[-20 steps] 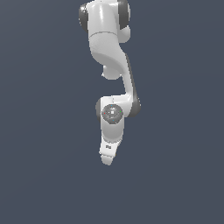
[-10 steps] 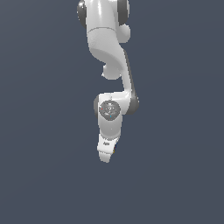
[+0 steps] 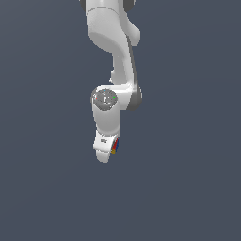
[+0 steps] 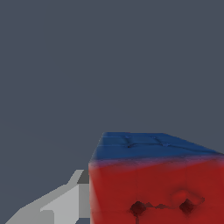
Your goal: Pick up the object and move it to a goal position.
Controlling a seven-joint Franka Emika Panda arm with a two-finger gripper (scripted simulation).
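With the cube seemingly pinched between the closed-in fingers of the gripper at the arm's tip, the carry probably goes best with steady grip pressure and smooth, unhurried motion toward the unseen goal.
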